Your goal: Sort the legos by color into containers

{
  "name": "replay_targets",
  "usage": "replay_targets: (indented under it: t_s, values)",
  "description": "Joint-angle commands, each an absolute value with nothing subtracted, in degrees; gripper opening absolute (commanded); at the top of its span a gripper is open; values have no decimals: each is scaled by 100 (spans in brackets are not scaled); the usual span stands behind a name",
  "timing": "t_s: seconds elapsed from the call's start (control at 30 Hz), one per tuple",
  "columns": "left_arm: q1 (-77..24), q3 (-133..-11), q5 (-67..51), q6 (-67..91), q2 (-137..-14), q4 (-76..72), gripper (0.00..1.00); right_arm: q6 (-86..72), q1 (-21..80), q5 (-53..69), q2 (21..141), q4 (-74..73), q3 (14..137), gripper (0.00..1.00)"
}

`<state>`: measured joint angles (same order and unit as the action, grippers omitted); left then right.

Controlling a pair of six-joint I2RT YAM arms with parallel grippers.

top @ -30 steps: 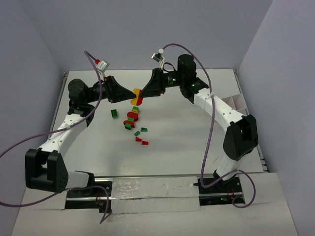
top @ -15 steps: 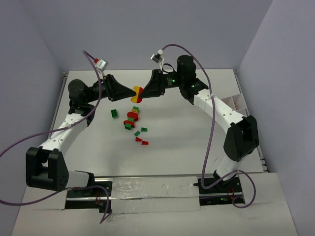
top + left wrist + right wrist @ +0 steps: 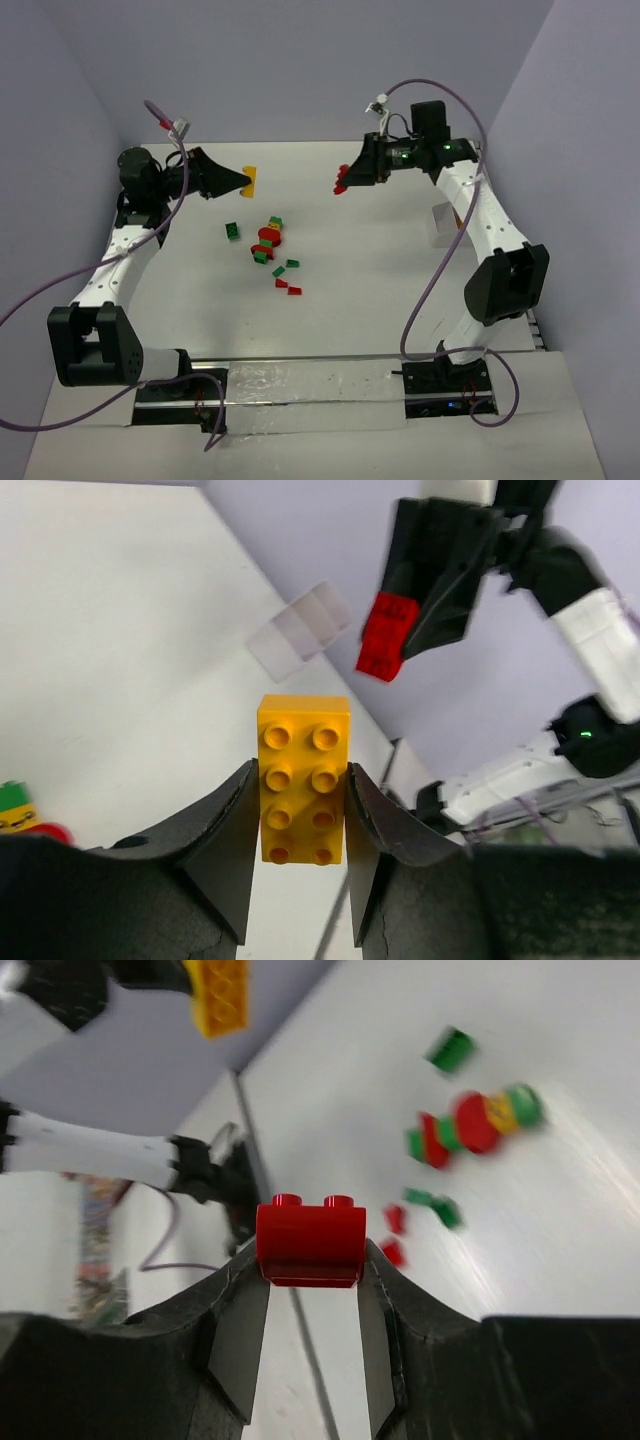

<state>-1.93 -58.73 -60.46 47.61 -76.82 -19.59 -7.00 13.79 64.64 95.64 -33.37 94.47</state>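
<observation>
In mid-air over the back left of the table, my left gripper (image 3: pixel 241 179) (image 3: pixel 298 772) is shut on a yellow lego brick (image 3: pixel 250 178) (image 3: pixel 303 777), studs facing its camera. My right gripper (image 3: pixel 347 180) (image 3: pixel 311 1252) is shut on a red lego brick (image 3: pixel 342 181) (image 3: pixel 311 1240), held aloft at the back centre-right. The two held bricks are well apart. Loose legos lie mid-table: a green brick (image 3: pixel 233 230), a red, green and yellow stack (image 3: pixel 268 238), and small green (image 3: pixel 293 264) and red (image 3: pixel 296 291) pieces. The white containers tray (image 3: pixel 441 222) (image 3: pixel 300 630) shows partly beside the right arm.
Purple cables (image 3: pixel 430 270) loop from both arms. Grey walls close the table at the back and sides. The arm bases (image 3: pixel 300 385) sit along the near edge.
The grippers were together at one red and yellow stack. The right gripper closed on the red part, then the arms pulled apart, left keeping the yellow brick and right the red one.
</observation>
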Motion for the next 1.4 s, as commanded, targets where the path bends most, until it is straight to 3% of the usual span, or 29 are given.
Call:
replay_targets:
  t_s: [0.0,0.17,0.37,0.57,0.87,1.37]
  values:
    - [-307,-6565,-5324,2797,-7595,-20,0,2140,1001,4479,9541,-6736,10227,0]
    - [-705,-7269,-4105,1538,-7944,1437,0,2760,410,1381,9447,-7036,9830,0]
    - [-1242,-7476,-3144,1129,-8032,1633,0,3040,-712,150,10216,-7570,10834,0]
    - [-1371,-7523,-2953,1055,-8115,1767,0,3050,-1236,-693,10985,-8068,11988,0]
    - [-1371,-7653,-3025,1013,-8193,1894,0,2911,-1257,-1426,11231,-7756,11919,5]
    - [-1371,-7721,-3023,1072,-8293,1938,0,2729,-1199,-1450,11563,-7391,11764,11]
